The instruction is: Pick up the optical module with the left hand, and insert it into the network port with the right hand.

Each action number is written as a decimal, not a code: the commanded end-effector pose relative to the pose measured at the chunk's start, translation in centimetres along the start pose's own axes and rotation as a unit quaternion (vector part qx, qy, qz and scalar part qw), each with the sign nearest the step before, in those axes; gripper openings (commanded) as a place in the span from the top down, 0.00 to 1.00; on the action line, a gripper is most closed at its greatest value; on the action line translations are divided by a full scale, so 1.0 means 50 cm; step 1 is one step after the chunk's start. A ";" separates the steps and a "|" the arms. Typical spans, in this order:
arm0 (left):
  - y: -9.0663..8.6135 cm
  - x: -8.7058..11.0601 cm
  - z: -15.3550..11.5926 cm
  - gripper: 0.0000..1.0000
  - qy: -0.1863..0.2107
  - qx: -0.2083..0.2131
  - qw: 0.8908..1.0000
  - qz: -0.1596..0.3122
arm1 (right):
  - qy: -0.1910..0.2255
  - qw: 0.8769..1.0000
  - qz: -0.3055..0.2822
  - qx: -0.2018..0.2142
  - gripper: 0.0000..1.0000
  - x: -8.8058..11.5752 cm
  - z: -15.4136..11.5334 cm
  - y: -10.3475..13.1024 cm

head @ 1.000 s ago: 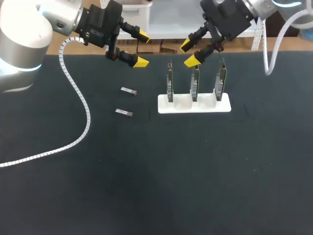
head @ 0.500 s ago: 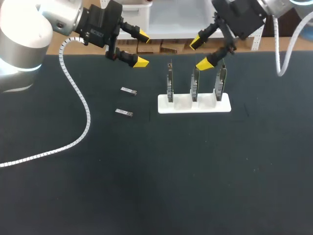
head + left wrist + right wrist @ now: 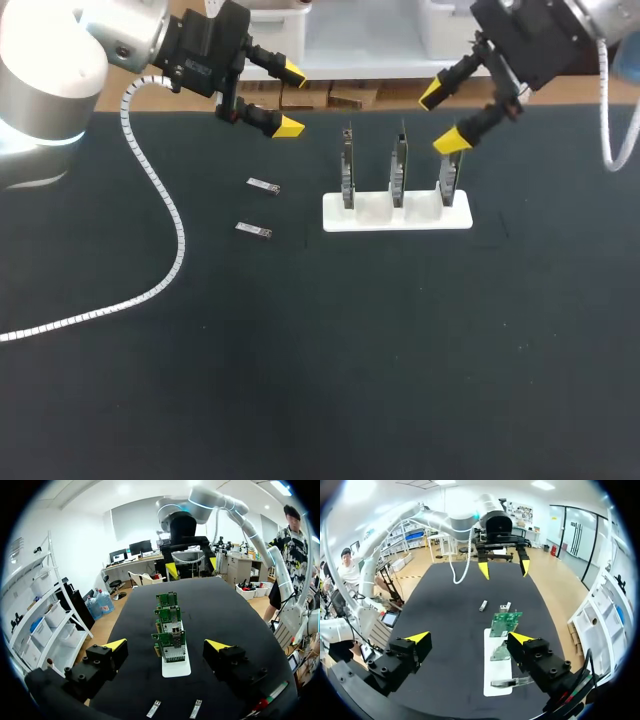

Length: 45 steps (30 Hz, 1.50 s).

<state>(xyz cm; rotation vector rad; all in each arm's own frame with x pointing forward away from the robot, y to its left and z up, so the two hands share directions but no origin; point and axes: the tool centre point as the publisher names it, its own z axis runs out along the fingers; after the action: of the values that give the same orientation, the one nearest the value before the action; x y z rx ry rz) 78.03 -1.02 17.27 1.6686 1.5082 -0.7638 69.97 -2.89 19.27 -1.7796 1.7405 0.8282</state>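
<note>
Left gripper point(image 3: 290, 99): fingers spread wide, empty, poised above the far edge of the table point(image 3: 330, 380). Farther optical module point(image 3: 264, 185) and nearer optical module point(image 3: 254, 231): flat on the dark surface, apart from that gripper, on its near side. Right gripper point(image 3: 441, 118): fingers apart, empty, above the rightmost of three circuit boards point(image 3: 447, 180) upright in a white holder point(image 3: 396, 215).

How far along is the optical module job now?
One module looks plugged into the leftmost card already. The far module and the near module lie untouched on the table. In hand: nothing. The left gripper hangs open over the table's far edge, near them, and the right gripper is open over the right end of the white stand of cards. Left: pick a module, pass it to the right gripper, plug it into a card.
</note>
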 end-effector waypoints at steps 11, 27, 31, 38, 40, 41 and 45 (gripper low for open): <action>0.002 -0.001 0.000 0.00 0.003 0.001 1.000 -0.001 | 0.001 1.000 -0.014 -0.022 0.00 0.026 -0.028 0.014; 0.002 -0.001 0.000 0.00 0.003 0.001 1.000 -0.001 | 0.003 0.999 -0.031 -0.021 0.00 0.040 -0.015 0.001; 0.002 -0.001 0.000 0.00 0.003 0.001 1.000 -0.001 | 0.005 0.999 -0.030 -0.018 0.00 0.044 -0.019 -0.002; 0.002 -0.001 0.000 0.00 0.003 0.001 1.000 -0.001 | 0.010 1.000 -0.019 -0.014 0.00 0.041 -0.018 -0.005; 0.002 -0.001 0.000 0.00 0.003 0.001 1.000 -0.001 | 0.010 1.000 -0.019 -0.014 0.00 0.041 -0.018 -0.005; 0.002 -0.001 0.000 0.00 0.003 0.001 1.000 -0.001 | 0.010 1.000 -0.019 -0.014 0.00 0.041 -0.018 -0.005; 0.002 -0.001 0.000 0.00 0.003 0.001 1.000 -0.001 | 0.010 1.000 -0.019 -0.014 0.00 0.041 -0.018 -0.005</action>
<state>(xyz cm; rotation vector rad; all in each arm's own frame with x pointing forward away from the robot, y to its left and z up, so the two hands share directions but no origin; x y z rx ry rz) 78.03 -1.02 17.27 1.6686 1.5082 -0.7638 70.31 -4.89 18.44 -1.8399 1.7115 0.8271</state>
